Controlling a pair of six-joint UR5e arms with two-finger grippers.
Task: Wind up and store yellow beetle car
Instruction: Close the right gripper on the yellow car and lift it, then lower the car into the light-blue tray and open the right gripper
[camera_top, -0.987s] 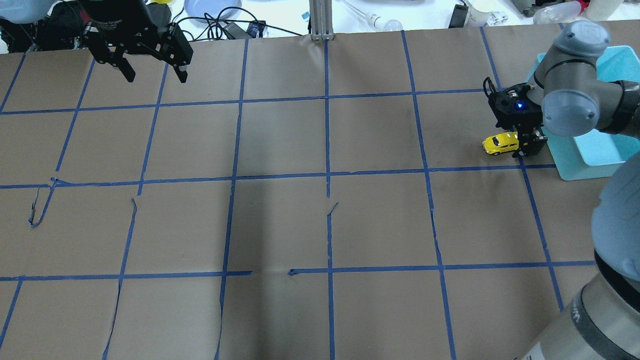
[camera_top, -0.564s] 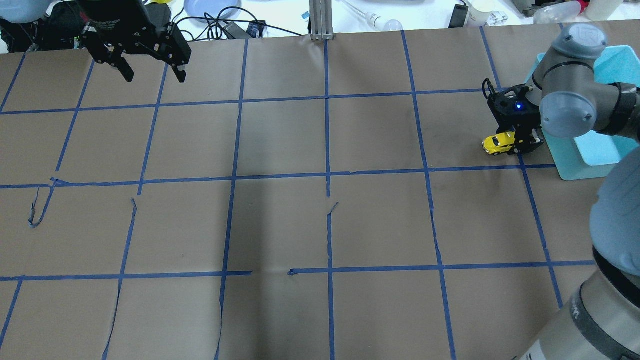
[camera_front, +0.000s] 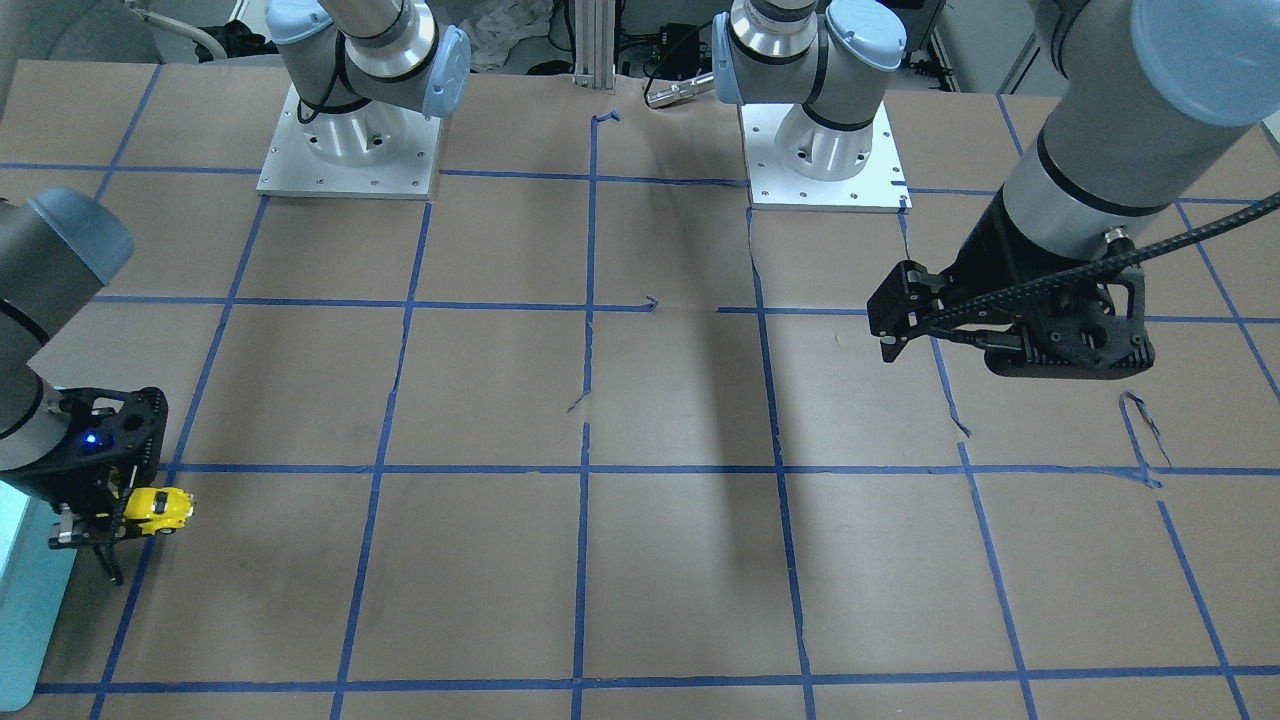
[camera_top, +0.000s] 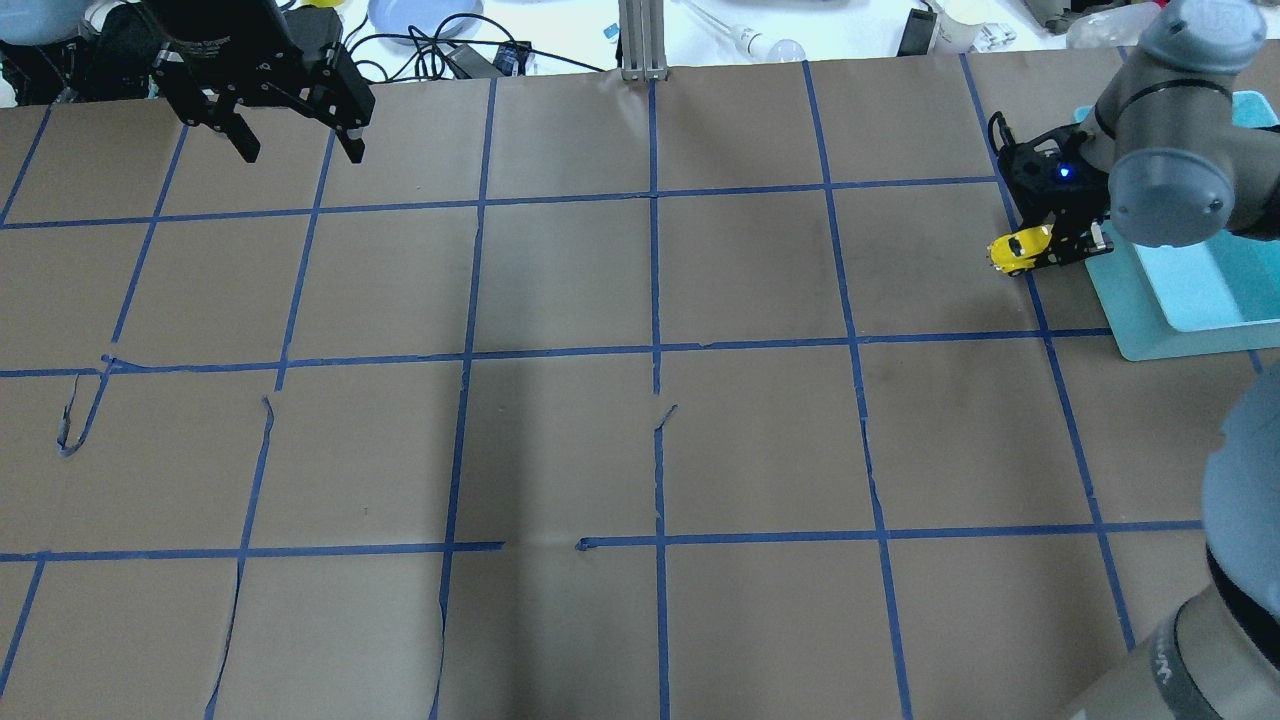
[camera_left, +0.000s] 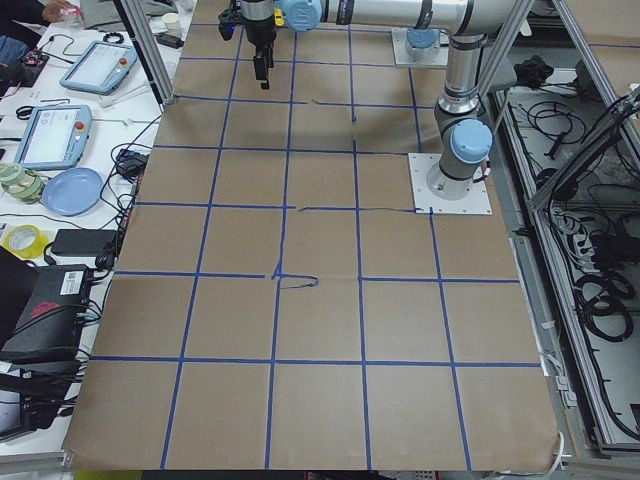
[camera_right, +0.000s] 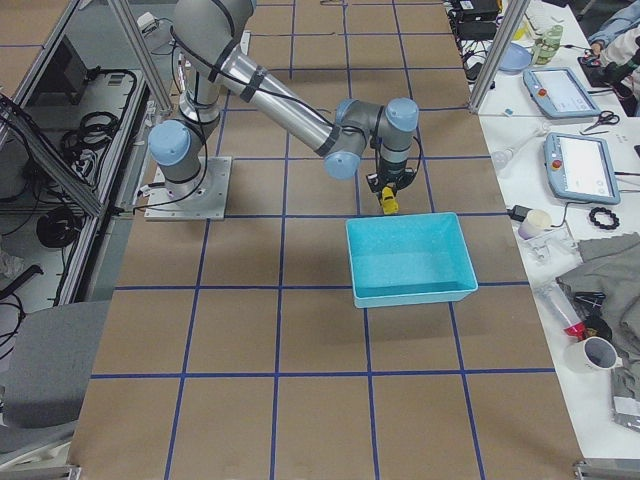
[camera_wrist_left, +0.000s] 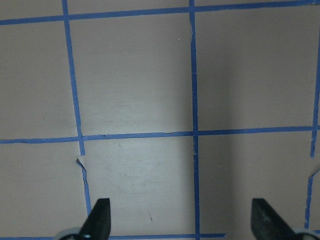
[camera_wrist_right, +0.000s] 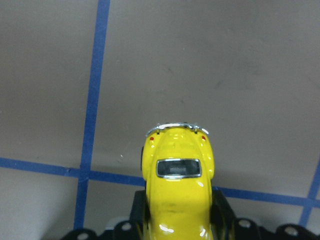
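Holding the yellow beetle car clenched in the right claw, we sit just left of the teal bin, far right on the counter. Winding we cannot verify; storing remains. Left claw spread, empty.

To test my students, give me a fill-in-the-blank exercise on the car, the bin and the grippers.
1. The car is clamped in the ___ gripper's jaws.
2. The left gripper holds nothing, and its jaws are ___.
3. The bin is ___: nothing lies in it.

Missing words: right; open; empty.
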